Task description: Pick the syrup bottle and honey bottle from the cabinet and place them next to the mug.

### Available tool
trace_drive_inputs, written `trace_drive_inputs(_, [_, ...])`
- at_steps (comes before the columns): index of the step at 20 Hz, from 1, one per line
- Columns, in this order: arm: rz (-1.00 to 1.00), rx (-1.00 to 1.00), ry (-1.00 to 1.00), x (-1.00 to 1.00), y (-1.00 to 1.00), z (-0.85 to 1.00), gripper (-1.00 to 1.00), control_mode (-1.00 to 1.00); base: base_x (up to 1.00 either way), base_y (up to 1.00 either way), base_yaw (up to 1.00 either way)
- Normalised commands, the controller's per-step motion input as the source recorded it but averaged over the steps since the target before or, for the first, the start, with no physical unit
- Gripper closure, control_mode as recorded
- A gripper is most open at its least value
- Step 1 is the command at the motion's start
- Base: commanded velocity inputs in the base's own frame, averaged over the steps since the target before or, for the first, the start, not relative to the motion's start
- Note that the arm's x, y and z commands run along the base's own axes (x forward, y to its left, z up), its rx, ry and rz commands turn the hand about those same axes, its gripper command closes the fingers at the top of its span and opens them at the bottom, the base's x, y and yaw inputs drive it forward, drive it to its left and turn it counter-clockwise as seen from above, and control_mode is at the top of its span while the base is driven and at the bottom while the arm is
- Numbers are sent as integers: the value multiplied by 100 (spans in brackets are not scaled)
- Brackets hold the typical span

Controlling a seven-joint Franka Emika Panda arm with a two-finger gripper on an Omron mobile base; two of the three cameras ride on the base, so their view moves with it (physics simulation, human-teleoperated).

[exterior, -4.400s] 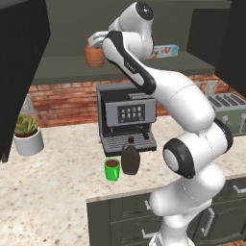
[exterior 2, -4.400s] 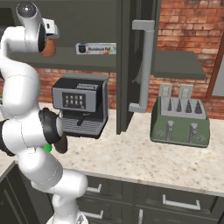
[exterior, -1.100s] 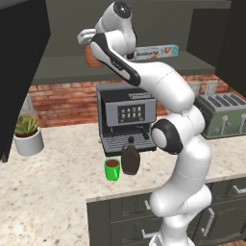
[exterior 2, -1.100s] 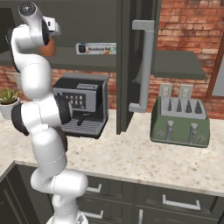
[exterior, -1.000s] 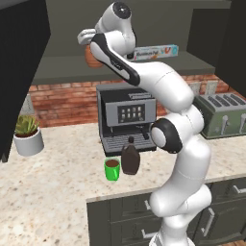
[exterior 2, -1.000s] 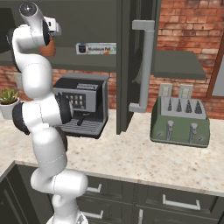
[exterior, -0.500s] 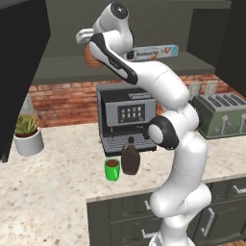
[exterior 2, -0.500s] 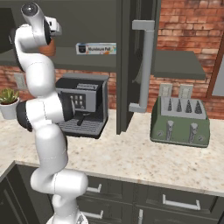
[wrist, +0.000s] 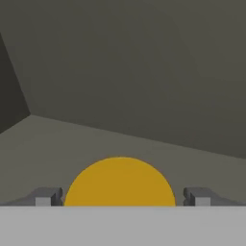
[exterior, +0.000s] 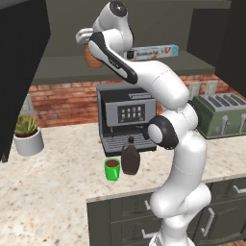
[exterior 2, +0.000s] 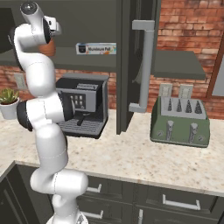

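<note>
The honey bottle (exterior: 92, 57), a squat orange jar, stands on the grey shelf of the open cabinet (exterior: 62, 69). In the hand view its yellow lid (wrist: 120, 182) sits between my two fingertips (wrist: 48, 197). My gripper (exterior: 89, 46) is open and straddles the jar from above, apart from its sides. From the right, the jar (exterior 2: 50, 48) peeks out behind the hand. The dark brown syrup bottle (exterior: 130, 157) stands upright on the counter, right beside the green mug (exterior: 112, 169).
A coffee machine (exterior: 126, 120) stands behind the mug, with a green toaster (exterior: 221, 115) to its right and a potted plant (exterior: 28, 138) to its left. A foil box (exterior: 153, 52) lies on the shelf. The open cabinet door (exterior 2: 131, 65) hangs at the right.
The arm's elbow and lower links have drawn in toward upright. The hand has stayed over the honey bottle with the jaws open.
</note>
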Motion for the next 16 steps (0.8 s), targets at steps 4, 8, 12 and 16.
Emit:
trace_drive_inputs(4, [0, 0, 0, 0, 0, -11, -100, -100, 0, 0, 0])
trace_drive_inputs(8, [0, 0, 0, 0, 0, 0, -100, -100, 0, 0, 0])
trace_drive_inputs(12, [0, 0, 0, 0, 0, 0, 100, -100, 0, 0, 0])
trace_drive_inputs(16, [0, 0, 0, 0, 0, 0, 100, -100, 0, 0, 0])
